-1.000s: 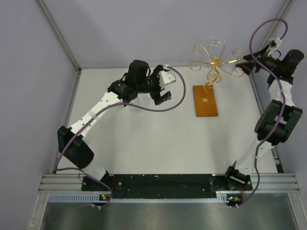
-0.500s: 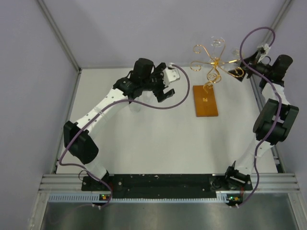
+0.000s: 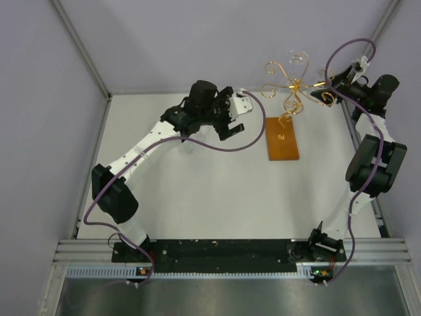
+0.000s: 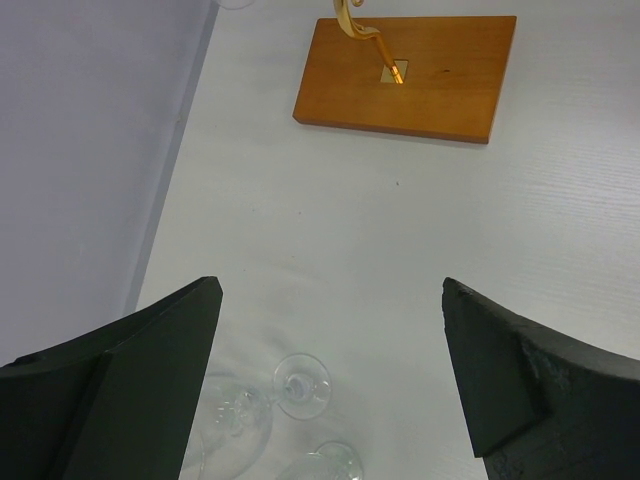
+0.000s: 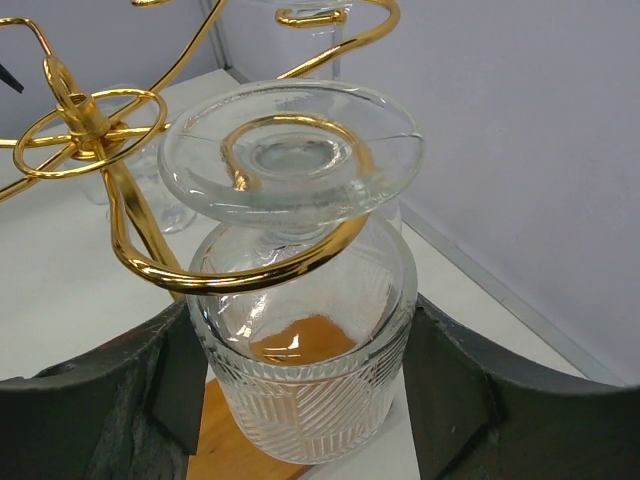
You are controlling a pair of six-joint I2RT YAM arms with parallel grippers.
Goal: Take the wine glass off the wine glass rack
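Moved: left arm (image 3: 151, 141) has shifted slightly right, and right arm (image 3: 371, 158) has pushed left, onto the rack's right-hand scroll.
Table (image 3: 217, 191): white, filling the middle of the overhead view.
Wine glass rack (image 3: 294, 89): upper right of centre in the overhead view, with gold scrolls above an orange-brown wooden base (image 4: 405, 65).
Right gripper (image 5: 303, 395): at the rack's right edge, its jaws drawn in on the bowl with 1 pad touching each side.
Left gripper (image 4: 330, 290): spread wide over bare table and gripping nothing, the base lying at the top of its view.
Wine glass (image 5: 300, 270): hangs upside down, foot resting on a gold scroll, ribbed bowl between the right pads.
Loose glasses (image 4: 260, 420): clear, at the bottom edge of the left wrist view.
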